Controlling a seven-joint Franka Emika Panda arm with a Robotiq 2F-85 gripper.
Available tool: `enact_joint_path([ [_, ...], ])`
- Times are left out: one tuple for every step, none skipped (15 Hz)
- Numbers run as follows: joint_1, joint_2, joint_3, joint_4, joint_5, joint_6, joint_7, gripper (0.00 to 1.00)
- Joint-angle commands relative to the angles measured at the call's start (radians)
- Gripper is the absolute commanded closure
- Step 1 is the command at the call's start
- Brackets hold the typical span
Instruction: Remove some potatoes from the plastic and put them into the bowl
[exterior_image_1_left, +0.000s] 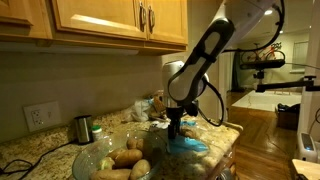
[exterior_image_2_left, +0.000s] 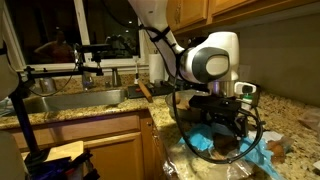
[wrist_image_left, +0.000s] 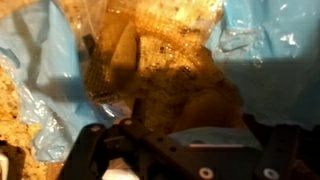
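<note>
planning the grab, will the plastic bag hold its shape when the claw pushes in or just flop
Probably floppy: the plastic bag is crinkled and folded around the potatoes, so it should give way. It looks thin, so likely light and apt to bunch or drag under the claw.

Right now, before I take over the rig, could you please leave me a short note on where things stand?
Gripper: open and empty, hanging at the mouth of the plastic bag, beside the bowl.
Potatoes: the wrist view shows at least two in the bag. Several lie in the glass bowl, as seen in an exterior view.
Done: some potatoes are in the bowl.
Left: probably close on one of the bagged potatoes, lift it clear of the plastic and set it in the bowl. How many remain deeper in the bag cannot be seen.
</note>
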Motion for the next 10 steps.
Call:
enact_joint_path([
  [-0.018,0.049,0.003,0.045,0.024,0.031,-0.042,0.00],
  [-0.021,0.060,0.006,0.060,0.028,0.032,-0.045,0.00],
  [-0.023,0.070,0.009,0.072,0.030,0.032,-0.047,0.00],
  [-0.023,0.078,0.012,0.084,0.035,0.033,-0.051,0.00],
  [-0.024,0.083,0.016,0.096,0.042,0.029,-0.055,0.00],
  [-0.024,0.085,0.019,0.103,0.048,0.029,-0.057,0.00],
  [-0.026,0.084,0.022,0.109,0.054,0.031,-0.061,0.00],
  [-0.026,0.086,0.025,0.118,0.060,0.032,-0.063,0.00],
  [-0.025,0.089,0.026,0.126,0.062,0.035,-0.064,0.00],
  [-0.024,0.091,0.027,0.133,0.062,0.040,-0.065,0.00],
])
